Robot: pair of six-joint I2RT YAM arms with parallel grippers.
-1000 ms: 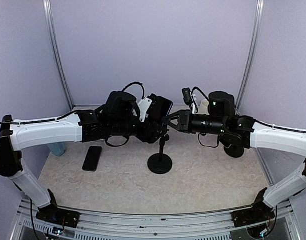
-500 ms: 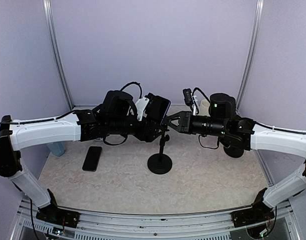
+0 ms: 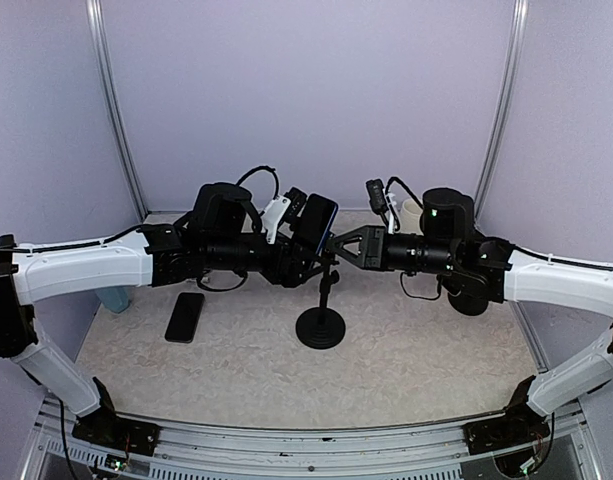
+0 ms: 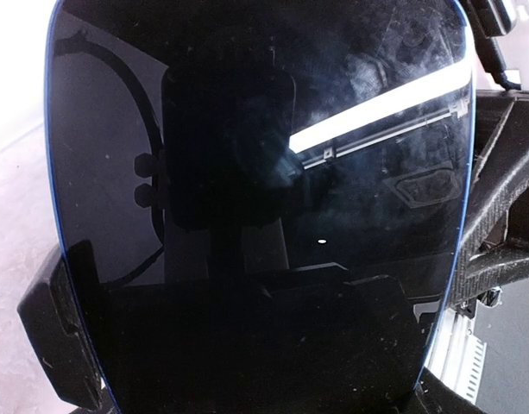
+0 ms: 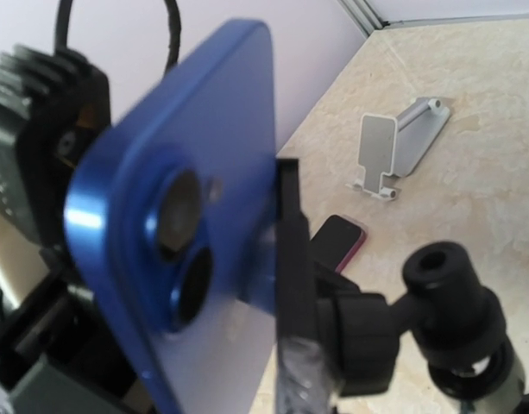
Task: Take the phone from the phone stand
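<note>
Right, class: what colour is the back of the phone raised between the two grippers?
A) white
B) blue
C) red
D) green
B: in the right wrist view the phone shows a plainly blue back.

Both arms reach inward from their bases, elbows out and forearms near level, with the wrists facing each other. The left gripper [image 3: 304, 242] is clamped on the phone [image 4: 255, 216], which fills the space between its jaws. The right gripper [image 3: 336, 242] points its fingertips, drawn close together, just beside the left jaws. Whether it grips anything cannot be judged.
</note>
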